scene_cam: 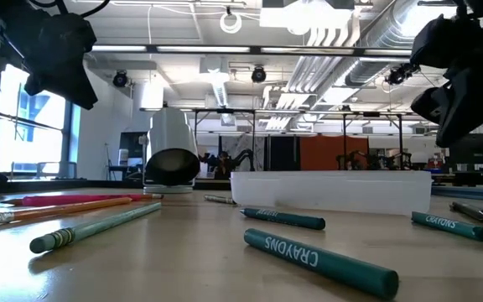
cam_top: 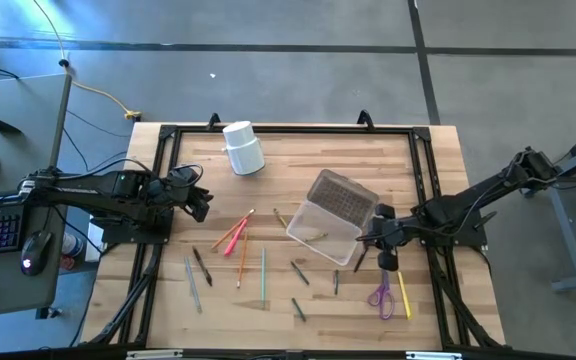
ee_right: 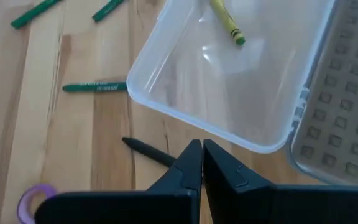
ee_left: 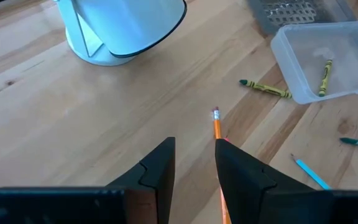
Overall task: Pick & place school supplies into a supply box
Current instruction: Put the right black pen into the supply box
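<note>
The clear supply box [cam_top: 320, 228] sits open right of the table's middle, its dark textured lid [cam_top: 345, 194] on the far side; one olive crayon [ee_right: 227, 22] lies inside. Pencils, pens and crayons [cam_top: 234, 236] lie scattered on the wood. The purple scissors [cam_top: 380, 295] and a yellow marker [cam_top: 405, 296] are near the right edge. My left gripper [ee_left: 194, 163] hovers part open to the left of an orange pencil [ee_left: 217, 126], its tips apart from it. My right gripper [ee_right: 202, 158] is shut and raised just off the box's near-right rim [ee_right: 185, 121].
A white lamp-like thing stands on its base near the far edge, its dark mouth showing in the low view [scene_cam: 172, 165]. A dark pen [ee_right: 148, 151] and a green crayon [ee_right: 95, 87] lie beside the box. Black frame rails [cam_top: 158, 180] border the table.
</note>
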Robot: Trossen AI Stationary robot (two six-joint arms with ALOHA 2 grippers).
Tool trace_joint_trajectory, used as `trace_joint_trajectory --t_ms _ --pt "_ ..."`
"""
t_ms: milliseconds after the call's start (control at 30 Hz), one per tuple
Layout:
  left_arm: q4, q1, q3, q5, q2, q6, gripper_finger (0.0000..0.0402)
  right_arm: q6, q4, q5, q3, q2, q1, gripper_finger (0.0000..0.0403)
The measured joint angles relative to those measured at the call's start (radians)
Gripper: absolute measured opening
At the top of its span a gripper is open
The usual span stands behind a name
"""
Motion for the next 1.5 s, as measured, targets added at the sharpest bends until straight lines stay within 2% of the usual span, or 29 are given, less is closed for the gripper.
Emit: trace_joint_trajectory --t_ms 167,367,533,633,733,900,1000,1267,1400,1500 --pt "0.000 0.000 0.000 0.005 0.000 0.000 0.0150 0.030 -0.022 -0.026 0.000 0.000 0.008 0.0018" --pt "0.000 0.000 0.000 0.005 0.000 0.000 0.0150 0.174 -0.024 -0.048 0.000 0.000 0.007 0.0087" --pt "0.000 0.000 0.000 0.006 0.000 0.000 0.0150 0.037 -0.023 0.002 0.000 0.000 0.007 0.0126" --pt "0.000 0.000 0.000 0.006 0.000 0.000 0.0150 -0.102 -0.024 -0.008 0.000 0.003 0.007 0.0130" --pt "0.000 0.000 0.000 0.006 0.000 0.000 0.0150 -0.171 -0.024 -0.019 0.000 0.036 0.007 0.0129" --pt "0.000 0.000 0.000 0.006 0.000 0.000 0.0150 -0.314 -0.001 -0.041 0.000 0.159 0.007 0.0129" --pt "0.000 0.000 0.000 0.006 0.000 0.000 0.0150 -0.379 0.076 -0.043 0.000 0.236 0.007 0.0129" --pt "0.000 0.000 0.000 0.006 0.000 0.000 0.0150 -0.415 0.136 -0.096 0.005 0.400 0.003 0.0129" --pt "0.000 0.000 0.000 0.006 0.000 0.000 0.0150 -0.403 0.138 -0.066 0.006 0.421 0.004 0.0127" --pt "0.001 0.000 0.000 0.006 0.000 0.000 0.0150 -0.402 0.146 -0.061 0.004 0.414 0.004 0.0108"
